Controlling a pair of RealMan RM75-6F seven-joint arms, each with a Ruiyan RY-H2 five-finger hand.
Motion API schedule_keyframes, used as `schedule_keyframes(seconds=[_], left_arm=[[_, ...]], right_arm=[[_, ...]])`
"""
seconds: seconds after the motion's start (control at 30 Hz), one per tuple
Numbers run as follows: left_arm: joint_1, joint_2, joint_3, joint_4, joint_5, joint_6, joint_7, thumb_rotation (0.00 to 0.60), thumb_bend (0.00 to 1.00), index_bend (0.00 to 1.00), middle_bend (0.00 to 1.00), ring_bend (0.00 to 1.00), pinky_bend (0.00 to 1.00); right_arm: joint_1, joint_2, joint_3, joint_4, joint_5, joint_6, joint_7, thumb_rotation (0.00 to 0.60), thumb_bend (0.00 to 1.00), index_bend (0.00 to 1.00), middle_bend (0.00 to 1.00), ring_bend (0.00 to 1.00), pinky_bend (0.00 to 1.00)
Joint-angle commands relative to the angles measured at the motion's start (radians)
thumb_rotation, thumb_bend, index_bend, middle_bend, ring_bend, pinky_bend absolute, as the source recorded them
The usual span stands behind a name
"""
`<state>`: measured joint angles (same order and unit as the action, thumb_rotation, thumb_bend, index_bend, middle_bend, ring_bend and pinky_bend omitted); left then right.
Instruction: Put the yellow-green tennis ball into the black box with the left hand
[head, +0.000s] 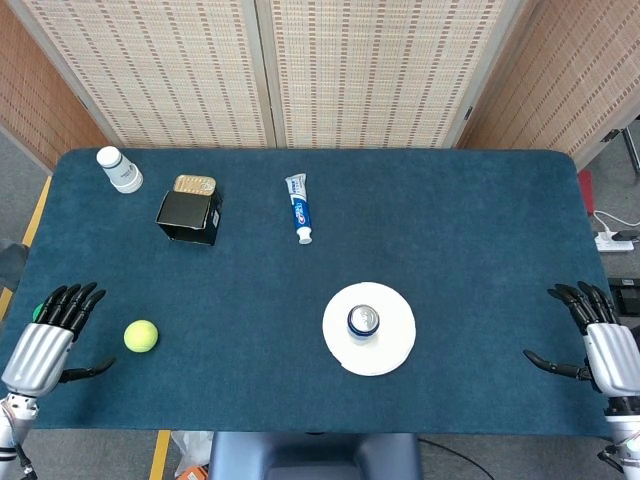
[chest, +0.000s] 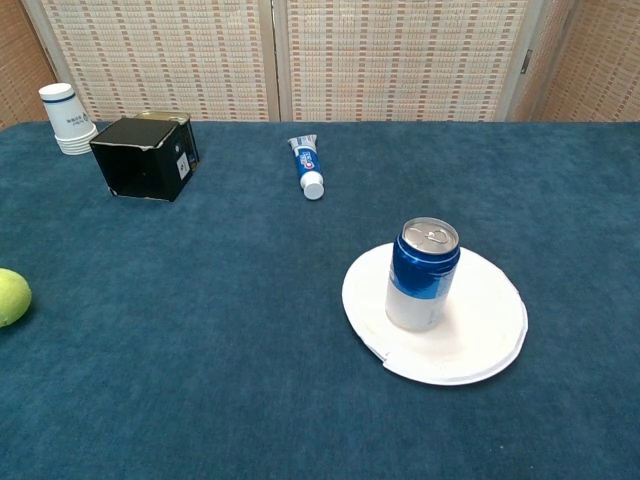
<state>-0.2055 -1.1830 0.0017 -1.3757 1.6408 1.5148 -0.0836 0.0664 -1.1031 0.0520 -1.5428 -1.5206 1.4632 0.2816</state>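
My left hand (head: 42, 340) hovers over the near left edge of the table (head: 460, 250) with its fingers spread and nothing in it, just beside the yellow-green tennis ball (head: 140, 335) but not touching it; the ball lies on the blue cloth, well apart from the black box (head: 189, 215) standing farther back. My right hand (head: 598, 342) hovers over the near right edge, fingers apart and empty. A stack of paper cups (head: 119, 169) and a toothpaste tube (head: 298, 207) lie toward the back, and a blue soda can (head: 363, 320) stands upright on a white plate (head: 395, 345).
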Motion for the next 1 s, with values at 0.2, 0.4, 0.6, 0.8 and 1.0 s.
schedule_keyframes(seconds=[0.2, 0.4, 0.6, 0.8, 1.0], left_arm=[[0.008, -0.084, -0.025, 0.137, 0.077, 0.151, -0.093, 0.247, 0.13, 1.00, 1.00, 1.00, 1.00], [0.014, -0.062, -0.004, 0.110, 0.062, 0.109, -0.080, 0.241, 0.13, 1.00, 1.00, 1.00, 1.00], [0.035, -0.074, 0.045, 0.098, 0.049, 0.049, -0.065, 0.587, 0.26, 1.00, 1.00, 1.00, 1.00], [0.070, -0.228, 0.054, 0.240, 0.046, 0.080, -0.075, 0.600, 0.59, 1.00, 1.00, 1.00, 1.00], [0.103, -0.357, 0.071, 0.420, 0.046, 0.100, -0.140, 0.600, 0.61, 1.00, 1.00, 1.00, 1.00]], right_arm=[[0.003, 0.002, 0.002, 0.006, 0.005, -0.006, 0.011, 0.600, 0.00, 0.19, 0.12, 0.00, 0.00], [0.005, 0.004, 0.001, 0.005, 0.004, -0.008, 0.016, 0.600, 0.00, 0.19, 0.12, 0.00, 0.00], [0.005, 0.008, 0.002, 0.005, 0.009, -0.012, 0.026, 0.600, 0.00, 0.19, 0.12, 0.00, 0.00], [0.004, 0.010, -0.001, 0.004, 0.008, -0.012, 0.021, 0.600, 0.00, 0.19, 0.12, 0.00, 0.00], [0.001, 0.011, -0.001, 0.008, 0.004, -0.004, 0.032, 0.600, 0.00, 0.19, 0.12, 0.00, 0.00]])
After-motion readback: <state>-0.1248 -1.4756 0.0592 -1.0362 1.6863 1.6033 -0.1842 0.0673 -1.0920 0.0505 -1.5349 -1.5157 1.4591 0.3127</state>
